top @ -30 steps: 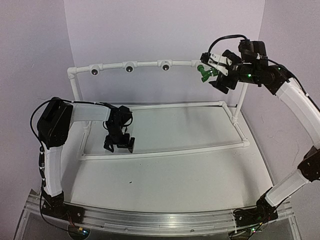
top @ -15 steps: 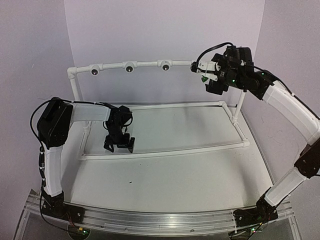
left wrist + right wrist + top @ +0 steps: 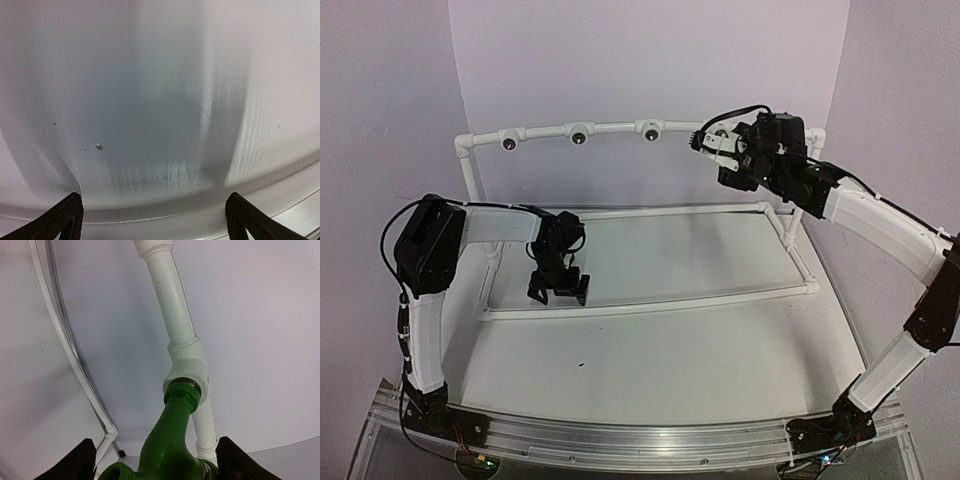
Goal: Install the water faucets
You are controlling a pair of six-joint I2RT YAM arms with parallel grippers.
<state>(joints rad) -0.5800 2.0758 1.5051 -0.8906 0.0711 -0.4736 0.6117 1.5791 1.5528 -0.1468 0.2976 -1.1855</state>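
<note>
From above, a white pipe frame (image 3: 670, 211) is seen standing on the table (image 3: 670, 385), with its top rail (image 3: 545, 132) running along the back wall. Three tee fittings (image 3: 579, 137) with dark holes are lined up on that rail. The right gripper (image 3: 720, 155) is held at the rail's right end, close to the corner post. The green tap cannot be made out from here, as it is hidden behind the gripper. The left gripper (image 3: 558, 293) is hung low over the front pipe (image 3: 670, 303) at its left part, well apart from the right arm. A wide stretch of table lies between that pipe and the arm bases.

In the left wrist view, two black fingers (image 3: 67, 217) are seen at the lower corners, spread far apart, with a white pipe running across between them.

In the right wrist view, the tap (image 3: 167, 440) is seen with its collar set against the mouth of a white fitting (image 3: 189, 367) on an upright-running pipe (image 3: 170, 295). The right gripper's fingers (image 3: 75, 460) are placed just beside the tap's wide body, one on each side. Contact is cut off by the lower edge — whether the tap is gripped cannot be told. Plain wall is seen on both sides of the pipe.
</note>
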